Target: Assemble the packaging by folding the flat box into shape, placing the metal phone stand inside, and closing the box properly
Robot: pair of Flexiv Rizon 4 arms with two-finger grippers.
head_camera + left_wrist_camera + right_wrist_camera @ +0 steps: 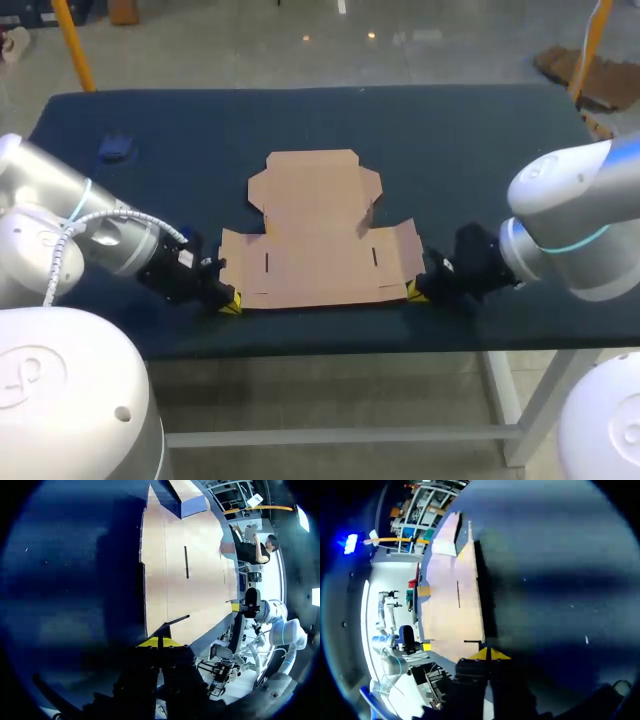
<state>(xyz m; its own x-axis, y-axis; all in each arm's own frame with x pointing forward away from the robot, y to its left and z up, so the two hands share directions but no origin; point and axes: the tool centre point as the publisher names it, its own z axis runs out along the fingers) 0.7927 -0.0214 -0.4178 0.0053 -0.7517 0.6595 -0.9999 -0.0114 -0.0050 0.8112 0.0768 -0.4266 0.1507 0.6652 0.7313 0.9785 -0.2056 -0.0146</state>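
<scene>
Counter: a dark blue counter [480,130] fills the middle band of the head view.
Box: the cardboard box [315,230] lies unfolded and flat at the centre of the frame. Its wide panel with two slits is toward the lower edge, and a small flap right of its middle lifts a little off the sheet.
Left arm: the left arm [60,230] enters from the left edge, low over the counter.
Right arm: the right arm [570,230] enters from the right edge, equally low.
Left gripper: the left gripper [228,303] is at the box's lower-left corner. In its wrist view [159,642] the yellow tips are clenched together against the box [200,570] edge; whether cardboard is pinched between them I cannot tell.
Right gripper: the right gripper [415,292] is at the lower-right corner, tips [488,654] likewise clenched at the box [450,605] edge.
Blue thing: a small blue thing [115,150] sits upper left, well apart from the box.
</scene>
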